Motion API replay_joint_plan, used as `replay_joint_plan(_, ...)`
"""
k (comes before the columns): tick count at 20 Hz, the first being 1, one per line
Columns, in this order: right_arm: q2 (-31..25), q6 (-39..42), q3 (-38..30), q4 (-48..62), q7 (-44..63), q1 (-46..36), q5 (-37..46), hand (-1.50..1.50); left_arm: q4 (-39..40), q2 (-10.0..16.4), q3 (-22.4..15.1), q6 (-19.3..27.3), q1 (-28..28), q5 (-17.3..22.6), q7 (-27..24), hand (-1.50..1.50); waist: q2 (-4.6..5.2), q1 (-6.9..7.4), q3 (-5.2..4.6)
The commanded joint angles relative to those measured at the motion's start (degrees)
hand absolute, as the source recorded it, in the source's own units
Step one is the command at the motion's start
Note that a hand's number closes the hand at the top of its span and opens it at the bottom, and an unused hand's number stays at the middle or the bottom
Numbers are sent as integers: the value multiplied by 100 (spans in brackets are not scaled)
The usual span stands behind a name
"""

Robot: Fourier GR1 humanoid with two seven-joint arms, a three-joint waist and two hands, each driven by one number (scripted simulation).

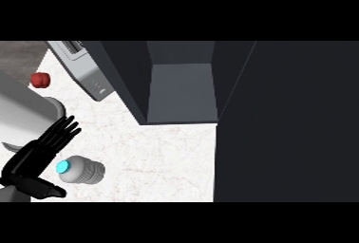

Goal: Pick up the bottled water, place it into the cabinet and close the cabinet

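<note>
Left hand [35, 159] open beside the bottled water [82, 171], fingers straight and holding nothing.

Bottled water sits near the front left corner of the pale, speckled surface [161, 156], seen from above, its bright blue cap toward the hand; the fingers lie just to its left, and whether they touch it cannot be told. Toward the surface's back edge stands the dark cabinet [182, 90], open, its grey inside bare. A broad dark panel [288, 123] fills the right side. A silver toaster [88, 71] sits at the back left, a small red object [40, 79] beside the left edge.
</note>
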Motion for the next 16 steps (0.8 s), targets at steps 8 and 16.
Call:
replay_joint_plan(8, -291, 126, 119, -793, 48, 571, -222, -150, 1781, 24, -526, 94, -483, -953, -1976, -150, 33, -63, -13)
replay_joint_plan(16, -257, 50, 131, -702, -226, 688, -51, -150, 2306, -202, -1211, -53, -398, -1112, -2519, -150, 27, -48, -18)
